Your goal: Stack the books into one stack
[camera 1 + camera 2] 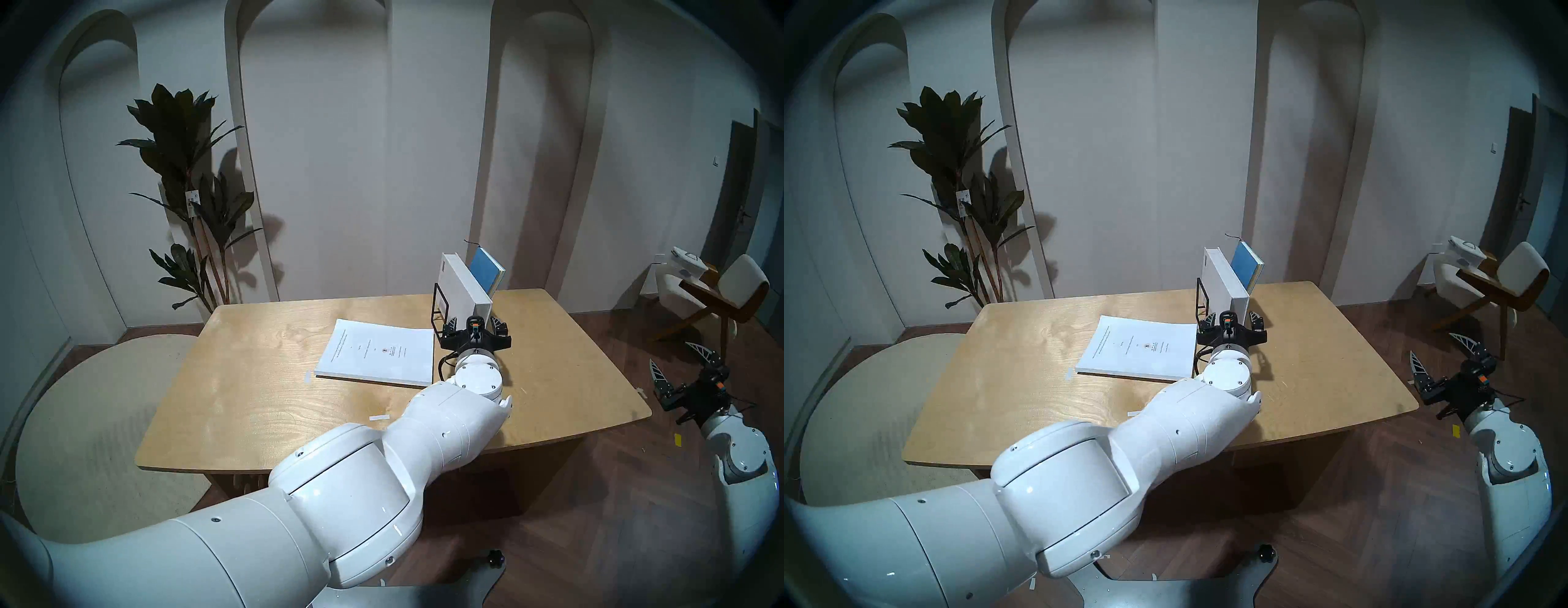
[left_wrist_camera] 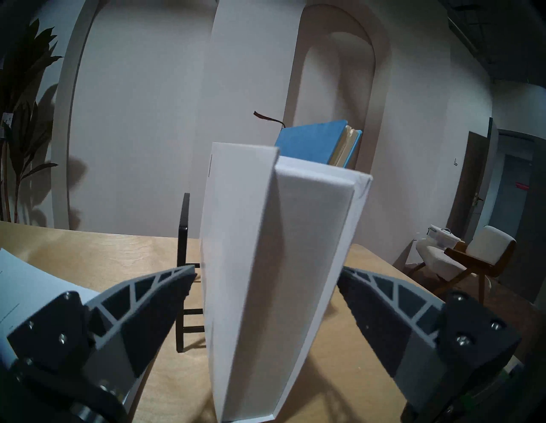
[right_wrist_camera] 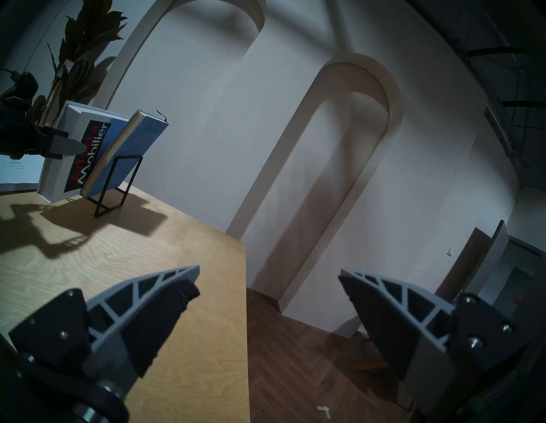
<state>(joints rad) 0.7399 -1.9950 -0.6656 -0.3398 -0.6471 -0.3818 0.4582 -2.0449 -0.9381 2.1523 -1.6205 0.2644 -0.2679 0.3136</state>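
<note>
Left tool (image 2: 266, 283) spread astride upright white hardcover (image 2: 266, 265), black wire rack (image 2: 184, 265) alongside, blue notebook (image 2: 313, 141) behind.

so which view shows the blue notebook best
Right wrist: the blue notebook shows its cover and page edge, leaning in the black wire rack. In the left wrist view and both head views the white hardcover hides most of it.

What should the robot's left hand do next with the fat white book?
Probably close on it. The left gripper is open, with one finger on each side of the thick white book, which stands upright in the black rack. Neither finger seems to touch it yet, so squeezing comes before lifting.
</note>
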